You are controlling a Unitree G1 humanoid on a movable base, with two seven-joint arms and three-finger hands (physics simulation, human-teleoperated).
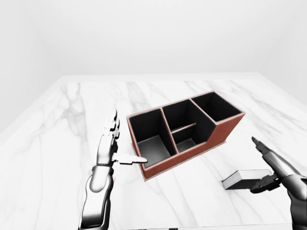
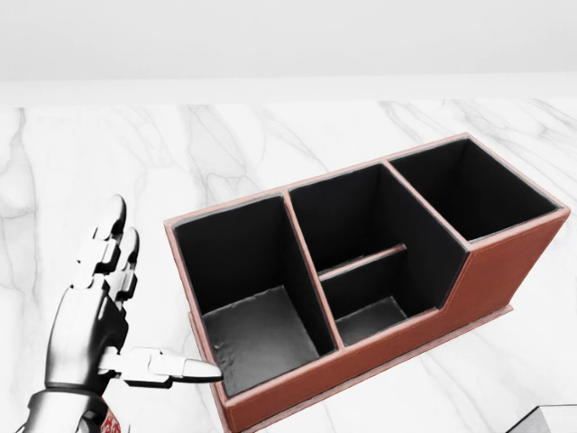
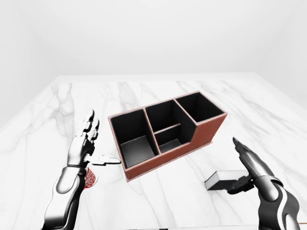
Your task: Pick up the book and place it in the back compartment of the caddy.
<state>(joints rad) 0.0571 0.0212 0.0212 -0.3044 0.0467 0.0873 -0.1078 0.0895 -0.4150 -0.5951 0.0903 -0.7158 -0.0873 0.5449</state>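
Beyond the head view's edge, open right hand (image 3: pixel 249 167) beside book (image 3: pixel 220 180); left hand (image 2: pixel 99 311) open, empty.

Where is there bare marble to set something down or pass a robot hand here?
In the left-eye view, the table is bare along the top beyond the caddy, and at far left beyond the left robot hand. It is crowded at lower right, where the right robot hand is at the book, and left of centre, where the left thumb nears the caddy wall.

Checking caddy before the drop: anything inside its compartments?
The caddy shows only bare dark floors and a low divider. The rightmost compartment's floor is hidden by its walls. The book lies outside.
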